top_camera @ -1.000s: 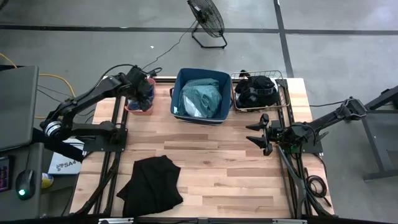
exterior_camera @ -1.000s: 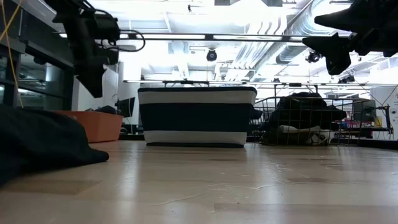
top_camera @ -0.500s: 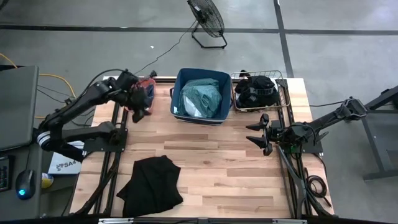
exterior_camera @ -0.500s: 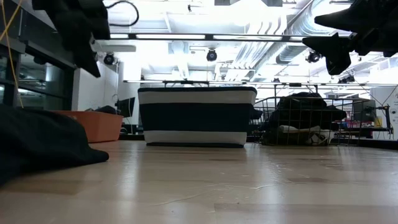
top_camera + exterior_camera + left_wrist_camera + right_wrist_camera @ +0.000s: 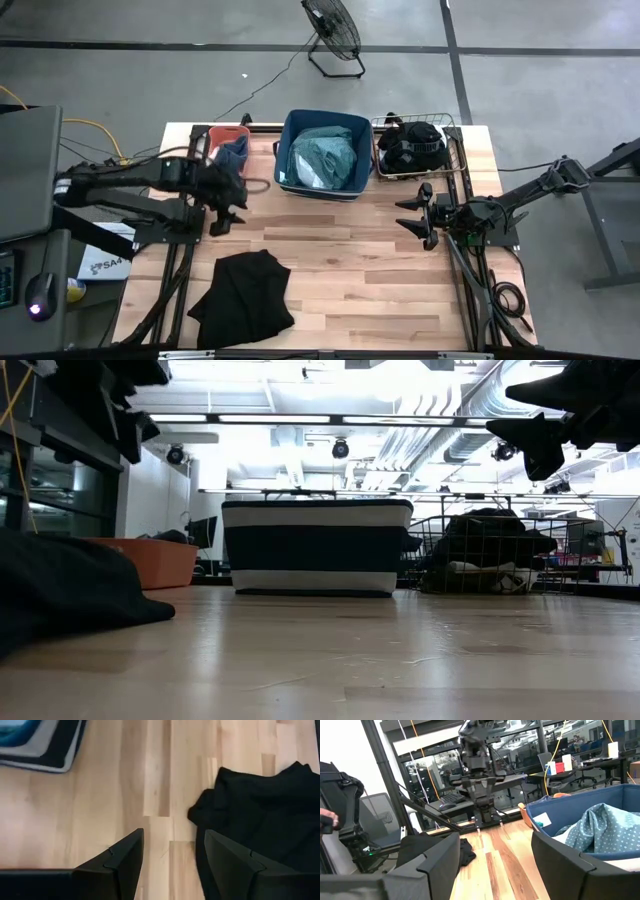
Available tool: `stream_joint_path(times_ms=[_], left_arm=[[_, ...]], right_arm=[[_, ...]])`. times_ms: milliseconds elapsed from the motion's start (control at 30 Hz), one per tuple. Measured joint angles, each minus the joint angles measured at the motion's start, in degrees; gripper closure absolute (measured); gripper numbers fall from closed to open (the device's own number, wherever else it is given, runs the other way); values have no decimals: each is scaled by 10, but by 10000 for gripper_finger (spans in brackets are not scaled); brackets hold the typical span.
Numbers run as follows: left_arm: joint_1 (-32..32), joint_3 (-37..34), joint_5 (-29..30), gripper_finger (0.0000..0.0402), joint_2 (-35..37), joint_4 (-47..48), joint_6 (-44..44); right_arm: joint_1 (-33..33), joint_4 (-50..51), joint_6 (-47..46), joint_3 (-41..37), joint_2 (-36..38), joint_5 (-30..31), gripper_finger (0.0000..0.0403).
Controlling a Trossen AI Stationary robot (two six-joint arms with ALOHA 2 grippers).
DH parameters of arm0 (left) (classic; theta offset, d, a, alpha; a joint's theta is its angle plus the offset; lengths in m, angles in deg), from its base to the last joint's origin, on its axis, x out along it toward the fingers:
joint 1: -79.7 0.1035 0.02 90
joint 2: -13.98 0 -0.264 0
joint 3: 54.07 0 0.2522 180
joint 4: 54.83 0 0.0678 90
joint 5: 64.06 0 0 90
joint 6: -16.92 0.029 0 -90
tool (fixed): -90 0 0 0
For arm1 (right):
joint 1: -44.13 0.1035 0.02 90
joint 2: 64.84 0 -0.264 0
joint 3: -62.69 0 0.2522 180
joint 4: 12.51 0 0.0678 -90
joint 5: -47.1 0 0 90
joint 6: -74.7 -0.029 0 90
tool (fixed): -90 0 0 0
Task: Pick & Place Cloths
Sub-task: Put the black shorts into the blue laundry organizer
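A black cloth (image 5: 242, 298) lies crumpled on the wood table near its front left; it also shows in the left wrist view (image 5: 260, 815). My left gripper (image 5: 222, 215) hangs open over the table's left part, between the orange bin (image 5: 222, 134) and that cloth, with nothing between its fingers (image 5: 172, 837). The orange bin holds a blue cloth. A teal dotted cloth (image 5: 325, 155) fills the navy bin (image 5: 288, 150). A black cloth (image 5: 412, 145) sits in the wire basket (image 5: 452, 150). My right gripper (image 5: 408, 215) waits open above the table's right side.
The three bins stand in a row along the far edge. Bare wood (image 5: 360, 260) spreads across the middle and the near right. A floor fan (image 5: 332, 30) stands beyond the table. Cables and arm mounts run along both side edges.
My left gripper has swung away from the orange bin at the far left, toward the near edge and the black cloth, turning as it went. Its fingers show the same gap. The cloths and my right arm have kept still.
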Motion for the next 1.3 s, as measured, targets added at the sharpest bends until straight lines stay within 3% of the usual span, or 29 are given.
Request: stream_joint_path(times_ms=[200,500,667,867,1067,1300], left_arm=[[-142,0,69,195,-23,-31,-59],[-296,0,104,195,-123,-40,-136],[-348,0,108,190,-192,-51,-199],[-408,0,104,145,-267,-98,-269],[-442,0,45,98,-313,-160,-321],[-453,0,77,90,-358,-157,-319]], right_arm=[[0,0,0,0,0,0,165],[0,4,0,0,0,0,165],[0,4,0,0,0,0,165],[0,6,0,0,0,0,165],[0,11,0,0,0,0,165],[0,12,0,0,0,0,165]])
